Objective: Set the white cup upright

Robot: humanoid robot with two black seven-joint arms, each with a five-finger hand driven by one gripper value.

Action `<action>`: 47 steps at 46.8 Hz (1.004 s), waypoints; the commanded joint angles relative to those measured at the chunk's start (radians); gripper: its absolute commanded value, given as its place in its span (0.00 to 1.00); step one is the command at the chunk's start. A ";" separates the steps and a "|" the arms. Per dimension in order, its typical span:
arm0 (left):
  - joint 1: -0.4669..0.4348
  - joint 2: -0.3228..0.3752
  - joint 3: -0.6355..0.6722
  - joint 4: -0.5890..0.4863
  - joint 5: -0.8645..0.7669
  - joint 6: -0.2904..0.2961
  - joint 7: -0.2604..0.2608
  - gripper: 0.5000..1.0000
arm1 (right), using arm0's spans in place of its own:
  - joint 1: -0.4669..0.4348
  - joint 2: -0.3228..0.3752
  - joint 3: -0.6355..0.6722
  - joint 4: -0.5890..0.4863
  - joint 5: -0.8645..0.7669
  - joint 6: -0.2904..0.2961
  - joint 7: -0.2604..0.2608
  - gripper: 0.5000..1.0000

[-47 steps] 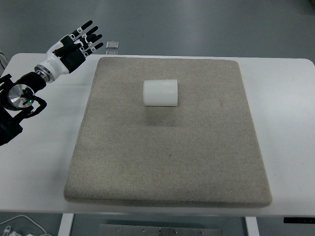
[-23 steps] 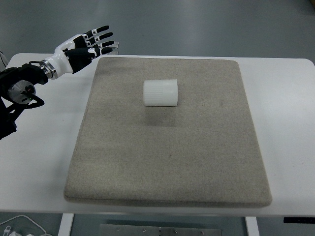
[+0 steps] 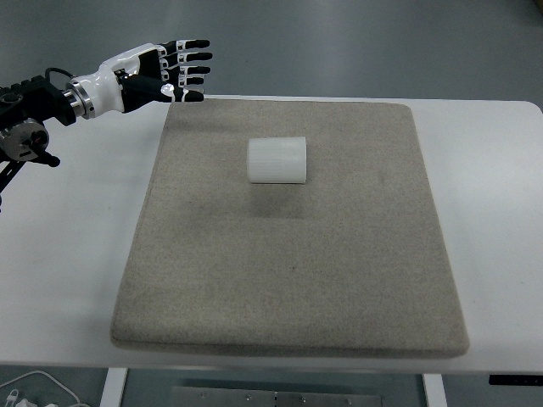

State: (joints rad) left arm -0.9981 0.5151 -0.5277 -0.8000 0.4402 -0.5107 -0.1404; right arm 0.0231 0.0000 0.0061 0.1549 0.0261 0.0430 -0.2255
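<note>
One white cup (image 3: 276, 159) lies sideways mid-mat; our left hand (image 3: 174, 69), fingers spread and empty, at ten o'clock, should approach level and grip around the barrel.

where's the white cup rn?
In the head view the white cup lies on its side on the grey mat, in the mat's far half near its middle, right of and nearer than the open left hand.

No text, label or number can be read anywhere.
</note>
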 commanded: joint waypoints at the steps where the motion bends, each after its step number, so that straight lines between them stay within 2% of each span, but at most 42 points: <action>1: -0.001 0.002 0.000 -0.022 0.047 0.003 0.004 0.96 | 0.000 0.000 0.000 0.000 0.000 0.000 0.000 0.86; 14: -0.017 0.006 0.003 -0.111 0.221 0.011 0.018 0.95 | 0.000 0.000 0.000 0.000 0.000 0.000 0.000 0.86; 17: -0.027 0.013 0.003 -0.136 0.264 0.015 0.024 0.89 | 0.000 0.000 0.000 0.000 0.000 0.000 0.000 0.86; 29: -0.039 0.013 0.005 -0.212 0.497 0.096 0.131 0.89 | 0.000 0.000 0.000 0.000 0.000 0.000 0.000 0.86; 36: -0.054 0.013 0.006 -0.275 0.534 0.109 0.191 0.91 | 0.000 0.000 0.000 0.000 0.000 0.000 0.000 0.86; 47: -0.114 -0.001 0.051 -0.297 0.629 0.112 0.209 0.92 | 0.000 0.000 0.000 0.000 0.000 0.000 0.000 0.86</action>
State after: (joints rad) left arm -1.1012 0.5168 -0.4855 -1.0969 1.0291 -0.3996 0.0691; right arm 0.0230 0.0000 0.0061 0.1549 0.0261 0.0430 -0.2256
